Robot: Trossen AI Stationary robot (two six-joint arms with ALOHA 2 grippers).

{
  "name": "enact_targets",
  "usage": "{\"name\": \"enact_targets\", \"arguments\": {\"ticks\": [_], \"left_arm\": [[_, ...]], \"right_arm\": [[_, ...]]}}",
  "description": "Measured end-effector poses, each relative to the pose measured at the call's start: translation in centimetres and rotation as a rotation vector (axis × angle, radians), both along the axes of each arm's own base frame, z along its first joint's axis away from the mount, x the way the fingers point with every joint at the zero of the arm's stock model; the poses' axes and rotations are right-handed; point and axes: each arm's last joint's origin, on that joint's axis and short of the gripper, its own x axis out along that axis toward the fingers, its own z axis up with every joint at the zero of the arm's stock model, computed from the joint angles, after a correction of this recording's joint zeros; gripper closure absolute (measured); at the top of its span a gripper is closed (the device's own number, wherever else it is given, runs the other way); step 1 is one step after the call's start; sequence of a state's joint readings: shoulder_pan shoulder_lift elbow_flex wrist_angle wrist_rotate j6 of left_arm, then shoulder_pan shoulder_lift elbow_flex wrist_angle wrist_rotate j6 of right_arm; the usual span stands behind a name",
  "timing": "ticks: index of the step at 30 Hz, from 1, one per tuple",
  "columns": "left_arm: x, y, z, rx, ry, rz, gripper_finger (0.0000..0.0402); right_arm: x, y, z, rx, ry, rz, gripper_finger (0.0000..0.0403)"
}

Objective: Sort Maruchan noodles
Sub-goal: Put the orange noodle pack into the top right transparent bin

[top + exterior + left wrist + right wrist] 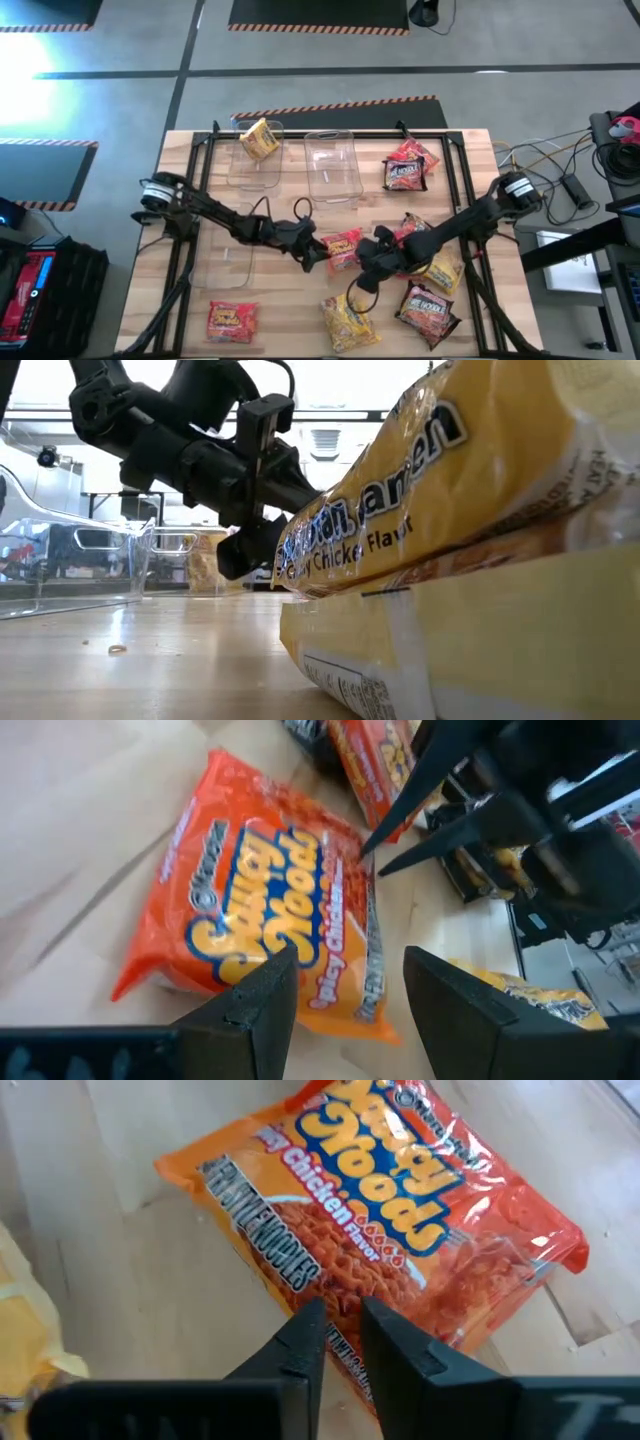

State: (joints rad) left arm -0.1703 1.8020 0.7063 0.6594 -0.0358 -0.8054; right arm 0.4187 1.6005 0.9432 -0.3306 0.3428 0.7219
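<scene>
Right now both grippers meet over the orange noodle packet (343, 247) mid-table. The right gripper (342, 1342) has its fingers nearly pressed together, pinching the packet's edge. The left gripper (345, 990) hangs spread beside the same packet.

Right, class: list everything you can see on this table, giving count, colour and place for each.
yellow packets: three; one in the back-left bin, one front centre, one by the right arm
orange packets: two; the centre orange packet, another front left
dark red packets: about four; two overlapping back right, one front right, one partly hidden under the right arm
clear bins: three; back left, back centre, left side
table: one, light wood
left tool: open, beside the centre orange packet
right tool: pinching that packet's edge
</scene>
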Motion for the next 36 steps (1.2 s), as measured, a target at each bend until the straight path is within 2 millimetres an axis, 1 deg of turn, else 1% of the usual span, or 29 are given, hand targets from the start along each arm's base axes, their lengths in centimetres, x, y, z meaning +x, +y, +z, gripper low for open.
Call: {"name": "enact_targets", "arguments": {"ticks": [8, 15, 22, 27, 31, 36], "left_arm": [[-0.3, 0.5, 1.7, 0.027, -0.047, -0.002, 0.0235], [-1.0, 1.7, 2.5, 0.037, 0.016, 0.031, 0.0235], [-1.0, 3.1, 2.6, 0.010, 0.034, 0.083, 0.0235], [-0.9, 4.2, 2.5, -0.007, 0.039, 0.048, 0.0232], [-1.1, 4.8, 2.2, 0.000, 0.075, 0.056, 0.0216], [-1.2, 4.9, 2.1, -0.002, 0.091, 0.059, 0.0190]], "right_arm": [[0.3, 0.1, -1.2, -0.021, 0.030, -0.006, 0.0382], [0.3, 0.2, -1.6, -0.031, 0.045, 0.005, 0.0385], [0.2, 0.3, -1.7, -0.041, 0.054, 0.027, 0.0385], [0.1, 0.3, -1.7, -0.048, 0.060, 0.043, 0.0385], [0.1, 0.3, -1.7, -0.061, 0.065, 0.064, 0.0385], [0.1, 0.3, -1.7, -0.080, 0.071, 0.096, 0.0385]]}}
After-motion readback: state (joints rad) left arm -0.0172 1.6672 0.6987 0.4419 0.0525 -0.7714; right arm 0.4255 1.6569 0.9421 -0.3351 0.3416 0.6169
